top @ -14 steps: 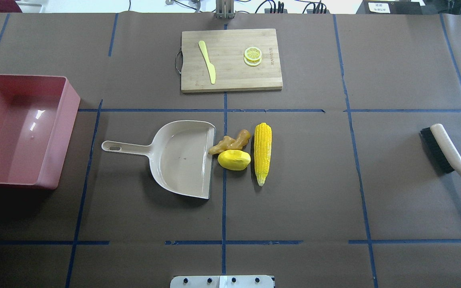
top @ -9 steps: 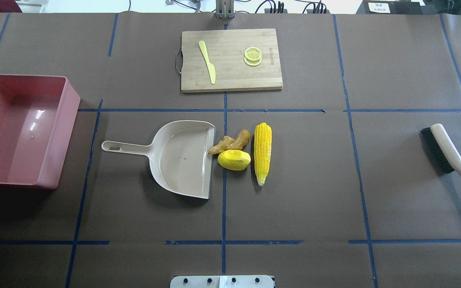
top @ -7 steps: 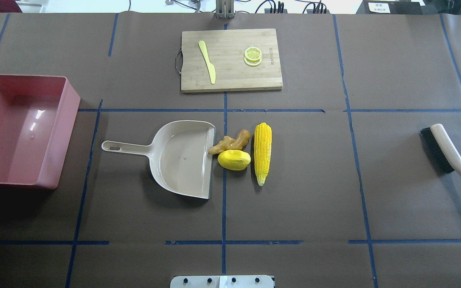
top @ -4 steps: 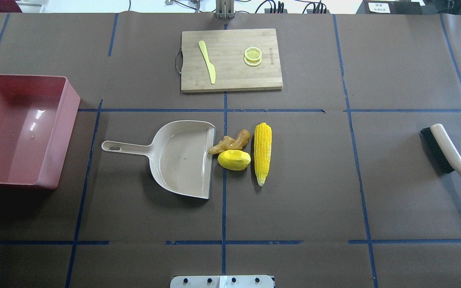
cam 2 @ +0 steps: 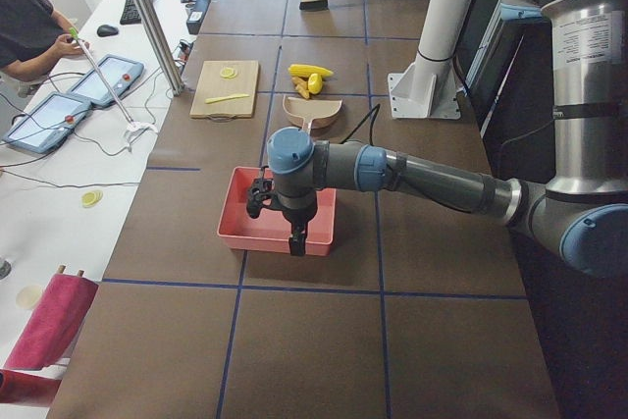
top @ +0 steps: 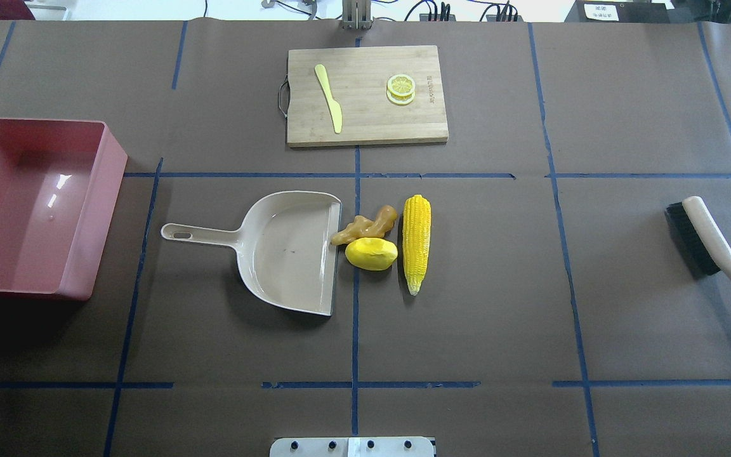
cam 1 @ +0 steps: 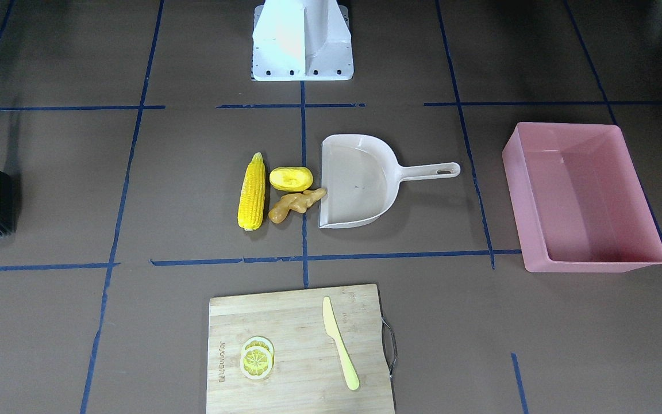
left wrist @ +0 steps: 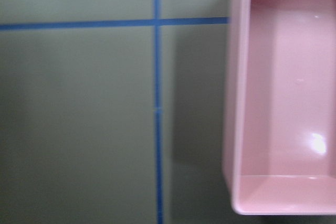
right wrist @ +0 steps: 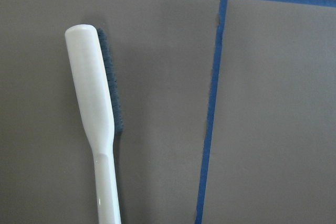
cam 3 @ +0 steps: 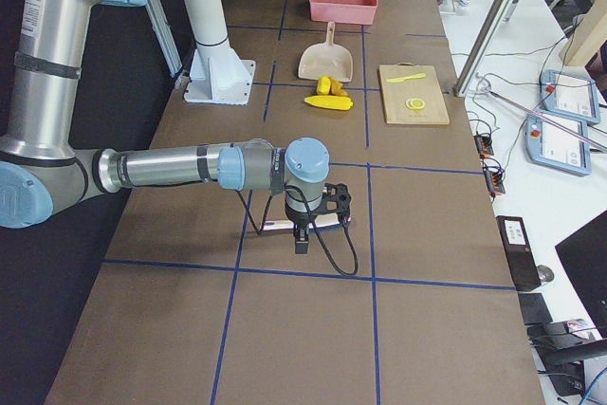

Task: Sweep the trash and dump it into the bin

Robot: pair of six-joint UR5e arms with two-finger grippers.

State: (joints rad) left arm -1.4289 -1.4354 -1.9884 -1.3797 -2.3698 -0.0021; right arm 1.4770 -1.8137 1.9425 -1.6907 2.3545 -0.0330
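Brown-papered desk (top: pixel 499 304), blue tape grid (top: pixel 355 330). On it: pink bin (top: pixel 96 216) far left, dustpan (top: pixel 289 254) centre, ginger root (top: pixel 365 225), yellow lump (top: pixel 371 253), corn cob (top: pixel 416 241) at its mouth, cutting board (top: pixel 365 114) far side, brush (top: pixel 708 241) right.

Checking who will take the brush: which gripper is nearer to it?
Right. The right gripper hangs just past the brush at the robot's right end of the table; the left gripper hangs just past the bin at the opposite end.
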